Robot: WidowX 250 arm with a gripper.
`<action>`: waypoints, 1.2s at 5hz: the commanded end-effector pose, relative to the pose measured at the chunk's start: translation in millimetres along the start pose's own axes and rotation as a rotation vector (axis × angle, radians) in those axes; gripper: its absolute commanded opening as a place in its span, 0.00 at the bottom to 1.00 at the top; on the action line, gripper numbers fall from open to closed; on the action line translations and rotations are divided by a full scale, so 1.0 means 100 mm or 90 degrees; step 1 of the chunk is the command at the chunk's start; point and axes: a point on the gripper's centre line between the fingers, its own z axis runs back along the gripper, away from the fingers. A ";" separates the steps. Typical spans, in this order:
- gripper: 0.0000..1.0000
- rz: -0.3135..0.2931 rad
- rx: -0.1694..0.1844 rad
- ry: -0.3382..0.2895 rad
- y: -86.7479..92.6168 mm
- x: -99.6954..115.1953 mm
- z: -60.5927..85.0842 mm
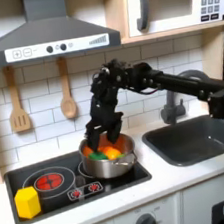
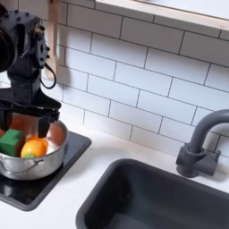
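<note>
Pot (image 1: pixel 109 163), round and silver, sits on my stovetop's (image 1: pixel 55 198) right edge, holding orange and green toy food (image 2: pixel 24 145). I see my gripper (image 1: pixel 100 136) lowered into the pot with its fingers (image 2: pixel 45 122) spread apart, gripping nothing. Yellow block (image 1: pixel 28 203) rests at the stovetop's front-left corner.

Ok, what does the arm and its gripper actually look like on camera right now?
The arm is black all over, built from boxy jointed segments with blocky motor housings at the joints. In the second exterior view, dark cables loop along its side. The gripper is black too, with two flat fingers hanging from a wide crossbar. No markings can be made out.
</note>
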 end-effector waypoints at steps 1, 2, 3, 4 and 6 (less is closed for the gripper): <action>1.00 0.003 -0.020 -0.001 0.12 0.06 -0.11; 1.00 0.002 -0.036 0.015 0.12 0.03 -0.22; 1.00 -0.003 -0.045 0.008 0.11 0.04 -0.19; 1.00 -0.008 -0.060 0.009 0.10 0.01 -0.20; 1.00 0.007 -0.077 0.025 0.13 -0.11 -0.25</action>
